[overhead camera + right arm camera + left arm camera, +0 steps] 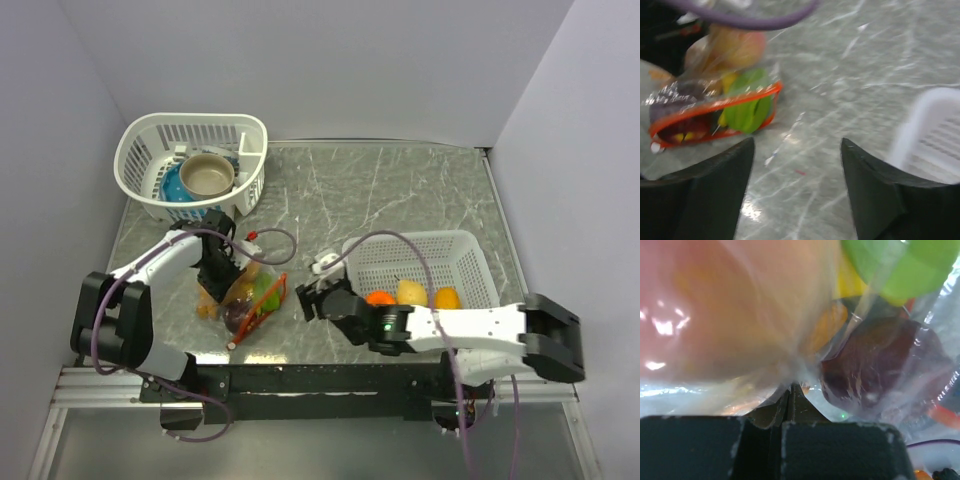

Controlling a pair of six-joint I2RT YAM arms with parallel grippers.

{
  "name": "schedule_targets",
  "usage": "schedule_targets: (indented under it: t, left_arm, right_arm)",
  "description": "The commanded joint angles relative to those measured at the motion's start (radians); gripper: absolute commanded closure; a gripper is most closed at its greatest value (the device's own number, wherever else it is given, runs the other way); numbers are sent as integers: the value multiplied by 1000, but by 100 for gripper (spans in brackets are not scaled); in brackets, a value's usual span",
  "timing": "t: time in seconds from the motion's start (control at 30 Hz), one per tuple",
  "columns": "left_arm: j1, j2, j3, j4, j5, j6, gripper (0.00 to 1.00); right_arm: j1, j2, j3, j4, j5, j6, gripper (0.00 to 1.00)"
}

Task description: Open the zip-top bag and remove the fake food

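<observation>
On the table's (400, 190) left side, the bag (243, 305) is lying with its orange zip mouth gaping toward the right gripper (303, 300), which is hovering near it, fingers spread and empty. The left gripper (791, 392), pressed together, is pinching the bag's plastic. Green, peach and dark red food (265, 291) is sitting inside; three more pieces are lying in the basket (470, 255).
</observation>
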Motion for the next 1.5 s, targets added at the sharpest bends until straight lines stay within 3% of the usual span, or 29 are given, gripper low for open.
schedule_targets:
  t: [0.0, 0.1, 0.23, 0.4, 1.03, 1.27, 1.4, 1.47]
  left_arm:
    - [-16, 43, -15, 73, -43, -24, 99]
    - [-46, 57, -15, 82, -47, -43, 99]
    - [-76, 55, -19, 82, -43, -64, 99]
    - [-85, 43, -26, 71, -32, -66, 99]
    - [-86, 15, -20, 37, -41, -41, 99]
    - [-86, 0, -18, 27, -60, -34, 99]
    - [-86, 4, -15, 28, -66, -35, 99]
    - [-88, 3, -10, 27, -66, -37, 99]
  right_arm:
    - [20, 183, 68, 146, -128, -4, 33]
    - [25, 275, 102, 215, -217, -12, 36]
    - [27, 375, 151, 267, -306, -30, 24]
    - [24, 481, 231, 273, -268, -55, 14]
    - [-124, 659, 352, 206, -332, 19, 18]
    - [-124, 687, 316, 203, -381, 53, 27]
    - [-122, 659, 276, 187, -389, 71, 41]
    - [-121, 633, 247, 175, -392, 71, 44]
